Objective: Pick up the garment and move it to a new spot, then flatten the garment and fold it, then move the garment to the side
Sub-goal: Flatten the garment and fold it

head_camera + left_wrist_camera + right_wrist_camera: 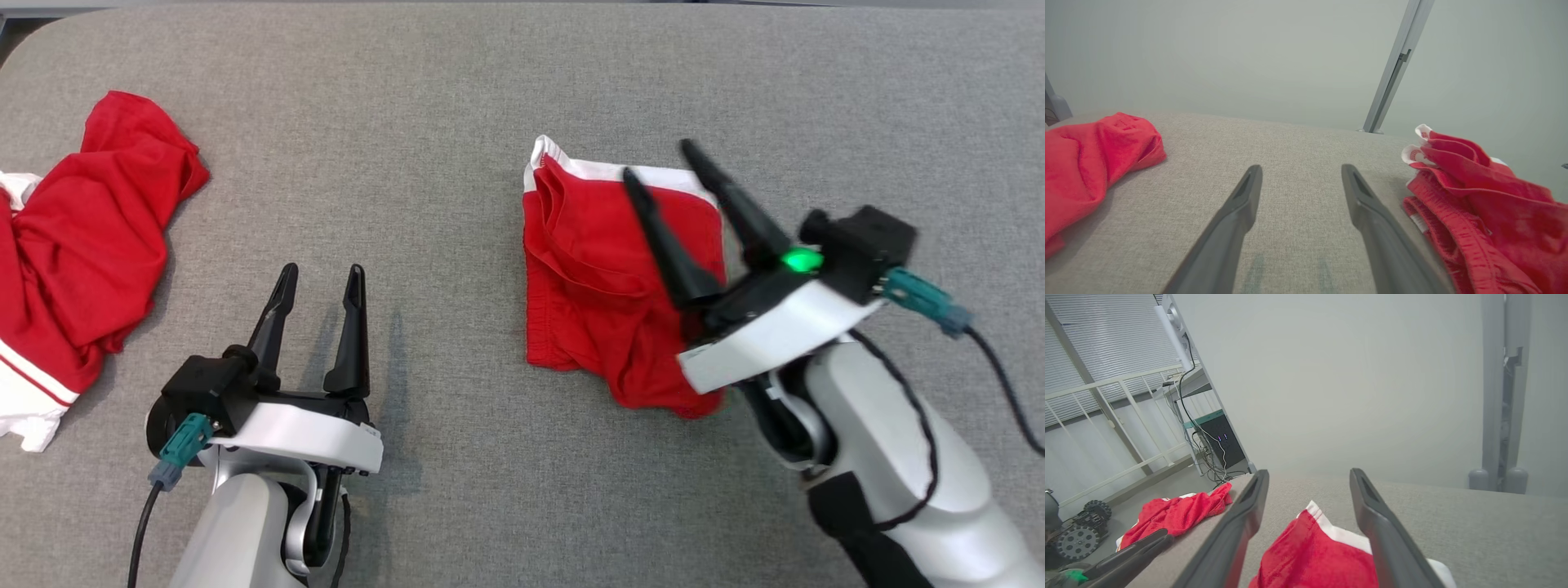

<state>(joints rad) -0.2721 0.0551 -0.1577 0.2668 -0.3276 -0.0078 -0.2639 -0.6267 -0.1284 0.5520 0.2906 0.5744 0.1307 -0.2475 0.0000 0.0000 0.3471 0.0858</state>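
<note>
The red garment (604, 278), folded with its white band at the far edge, lies right of centre on my grey table (457, 122). My right gripper (658, 159) hangs over it, fingers spread, gripping nothing. My left gripper (323, 269) sits over bare cloth to the garment's left, fingers likewise apart and empty. A second red garment (82, 245) lies crumpled at the far left.

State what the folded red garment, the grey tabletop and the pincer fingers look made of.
Folded red garment: soft matte cloth, probably a light knit, judging by limp creases and a gathered band.
Grey tabletop: matte woven fabric covering, with a fine heathered weave.
Pincer fingers: dark, smooth and dull-sheened, likely moulded plastic or rubber; I cannot tell which.
</note>
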